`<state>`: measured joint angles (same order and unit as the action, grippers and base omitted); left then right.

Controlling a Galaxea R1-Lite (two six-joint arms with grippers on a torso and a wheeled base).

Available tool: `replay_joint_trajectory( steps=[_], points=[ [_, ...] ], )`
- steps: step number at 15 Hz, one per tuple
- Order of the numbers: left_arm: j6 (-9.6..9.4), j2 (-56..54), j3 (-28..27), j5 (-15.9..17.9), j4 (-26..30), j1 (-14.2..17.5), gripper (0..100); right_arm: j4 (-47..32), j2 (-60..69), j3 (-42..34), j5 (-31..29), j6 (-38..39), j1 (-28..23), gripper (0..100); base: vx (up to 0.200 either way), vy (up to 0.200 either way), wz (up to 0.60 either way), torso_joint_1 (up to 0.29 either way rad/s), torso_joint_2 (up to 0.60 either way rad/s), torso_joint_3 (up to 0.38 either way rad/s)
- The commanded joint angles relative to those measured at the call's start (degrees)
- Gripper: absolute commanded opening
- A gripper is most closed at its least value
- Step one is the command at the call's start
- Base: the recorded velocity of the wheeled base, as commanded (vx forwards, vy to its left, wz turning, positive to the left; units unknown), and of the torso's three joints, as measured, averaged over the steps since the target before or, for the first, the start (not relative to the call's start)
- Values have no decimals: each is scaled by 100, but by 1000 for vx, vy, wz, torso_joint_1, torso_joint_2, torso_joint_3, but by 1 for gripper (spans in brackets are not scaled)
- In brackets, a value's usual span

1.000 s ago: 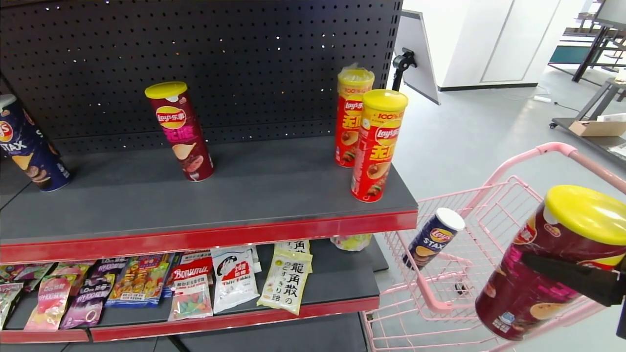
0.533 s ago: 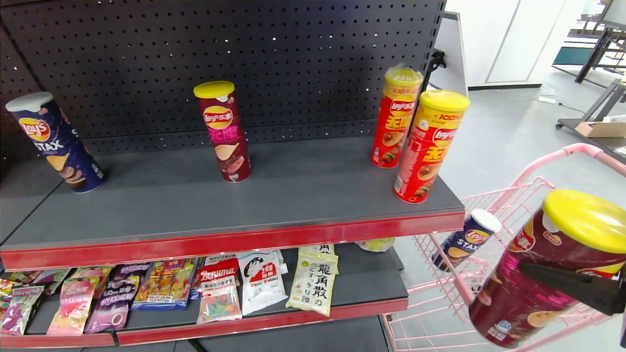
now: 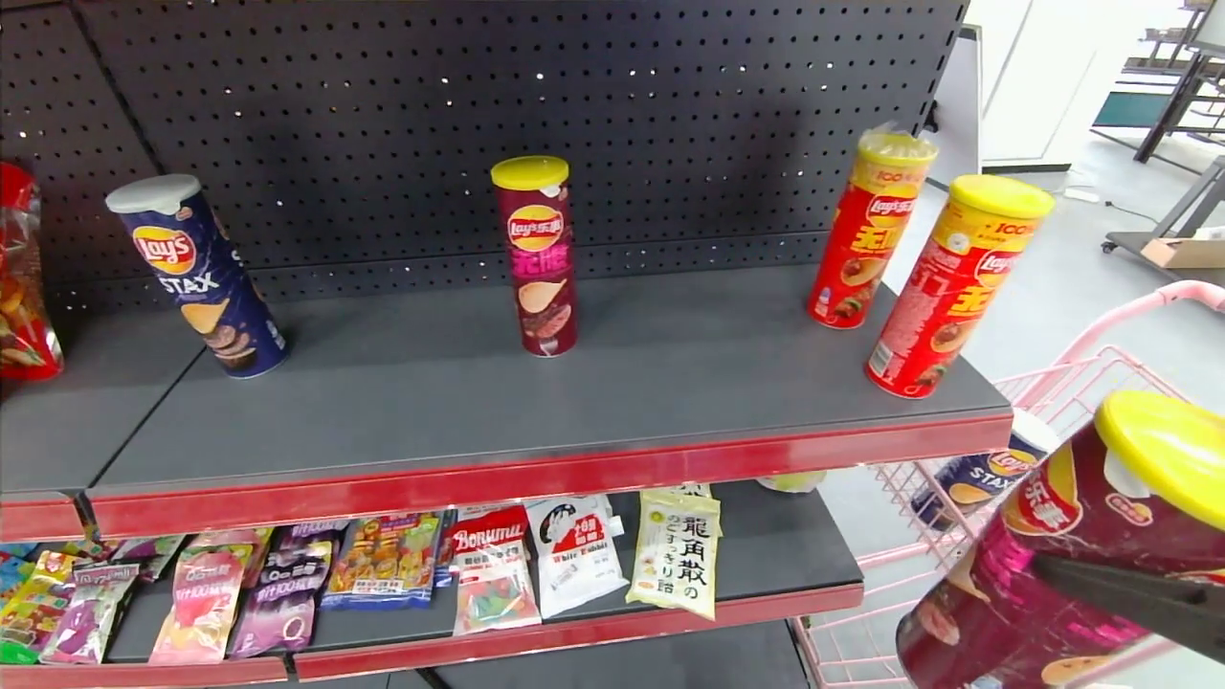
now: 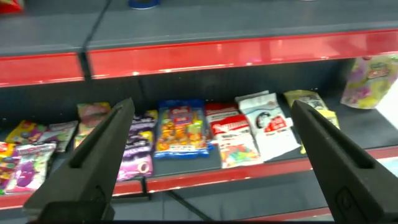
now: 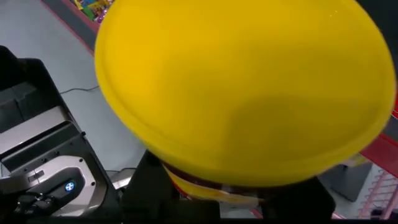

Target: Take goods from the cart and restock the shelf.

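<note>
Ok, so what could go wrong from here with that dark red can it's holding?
1. The dark red can in the right gripper hangs tilted off the right end of the shelf, seemingly below its red front edge. Swinging it in could strike that edge.
2. The front red can stands near the shelf's corner and might get knocked off toward the pink cart.
3. Set down tilted, the tall can could topple.

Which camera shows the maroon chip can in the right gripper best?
The head view: the maroon chip can shows its yellow lid, label and the right gripper clamped across it. The right wrist view gives its lid from above, up close. The left wrist view faces snack bags on the lower shelf.
</note>
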<state>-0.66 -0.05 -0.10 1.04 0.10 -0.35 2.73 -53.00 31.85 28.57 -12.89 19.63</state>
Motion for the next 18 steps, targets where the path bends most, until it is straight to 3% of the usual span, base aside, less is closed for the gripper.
replay_joint_trajectory(
  steps=[1, 3, 8, 14, 18],
  points=[
    [-4, 5, 1, 2, -1, 0, 100, -1, 27, -4, 17, -12, 6, 0, 0, 200, 0, 7, 12, 7],
    [-4, 5, 1, 2, -1, 0, 100, 8, 53, -30, 17, -21, 103, 0, 0, 200, 0, -5, 5, 9],
    [-13, 5, 1, 2, -1, 0, 100, 8, 238, -241, 8, 14, 270, 0, 0, 0, 0, 0, 0, 0],
    [-4, 5, 1, 2, -1, 0, 100, 8, 229, -241, 8, 14, 279, 0, 200, 0, 0, 0, 2, 2],
    [48, 5, 1, -7, -1, 0, 100, -1, 220, -250, 8, 14, 279, 0, 0, 0, 0, 0, 0, 0]
  ],
)
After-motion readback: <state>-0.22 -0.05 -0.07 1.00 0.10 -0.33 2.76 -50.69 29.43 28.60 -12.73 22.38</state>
